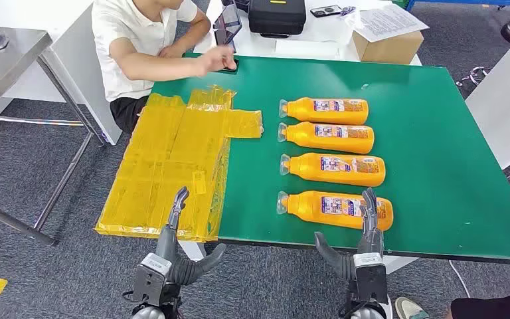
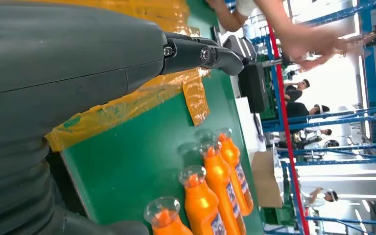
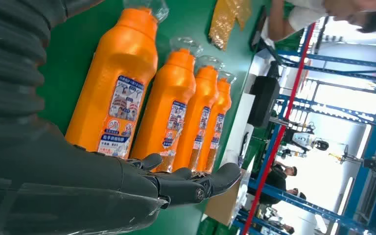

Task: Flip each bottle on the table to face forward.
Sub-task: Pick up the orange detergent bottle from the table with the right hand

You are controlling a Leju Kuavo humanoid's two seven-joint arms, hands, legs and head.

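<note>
Desk: a green-topped desk [image 1: 438, 166] was seen from above, its near edge just beyond the two hands.
Bottles: four orange plastic bottles with clear caps and printed labels were laid on their sides in a column right of the desk's middle, caps pointing left, labels turned upward; the farthest bottle [image 1: 325, 110], the second bottle [image 1: 327, 137], the third bottle [image 1: 334, 169] and the nearest bottle [image 1: 335, 209] lay close beside one another.
Yellow sheet: a crinkled yellow translucent plastic sheet [image 1: 166, 166] was spread over the desk's left part, hanging past the near-left edge.
Left hand: the left hand [image 1: 172, 222] was held above the near edge of the yellow sheet, its fingers [image 1: 179, 203] stretched out and apart, with nothing held.
Right hand: the right hand [image 1: 370, 222] was raised at the desk's near edge, its fingers [image 1: 370, 203] extended over the base end of the nearest bottle; nothing was gripped, and contact could not be judged.
Person: a person in a white shirt [image 1: 133, 46] was seated at the far-left corner, one hand raised above a dark phone [image 1: 228, 64].
Far end: a black case [image 1: 277, 16] and a cardboard box [image 1: 388, 45] stood beyond the desk.
</note>
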